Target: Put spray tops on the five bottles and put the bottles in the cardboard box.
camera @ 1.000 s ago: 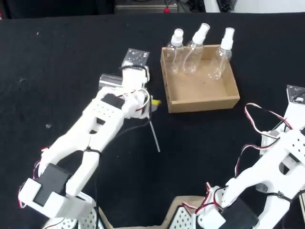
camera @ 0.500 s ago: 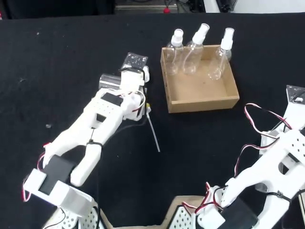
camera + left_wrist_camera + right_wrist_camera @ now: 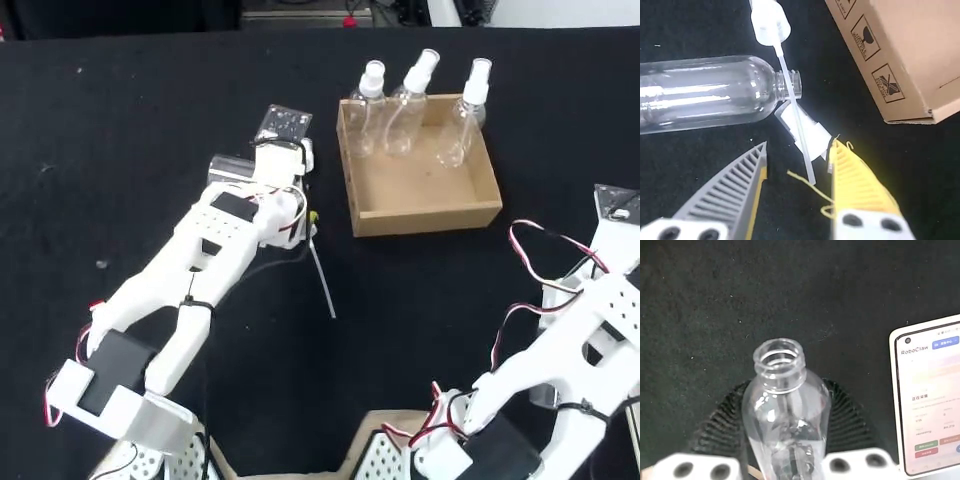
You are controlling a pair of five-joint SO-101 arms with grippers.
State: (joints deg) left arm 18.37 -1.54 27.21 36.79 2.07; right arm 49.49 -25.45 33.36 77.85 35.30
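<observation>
A clear bottle [image 3: 705, 92] with no top lies on the black cloth, its open neck towards the cardboard box [image 3: 910, 45]. A white spray top [image 3: 771, 22] lies beside that neck, and its thin tube [image 3: 796, 120] runs back between my left gripper's [image 3: 800, 145] open fingers. From above, this bottle [image 3: 228, 170] shows left of the left gripper [image 3: 305, 220], with a thin tube [image 3: 322, 275] on the cloth just below it. My right gripper [image 3: 785, 410] is shut on a second topless bottle [image 3: 782, 390], neck pointing away. The box [image 3: 420, 215] holds three bottles with spray tops [image 3: 405, 110].
A phone [image 3: 932, 400] with a lit screen lies close beside the right gripper. A second white spray top and a yellow thread [image 3: 805, 182] sit under the left gripper. The right arm [image 3: 580, 350] is folded at the lower right of the table.
The left arm's tip has shifted a little to the left, away from the box, uncovering more of the tube. The right arm has barely moved.
</observation>
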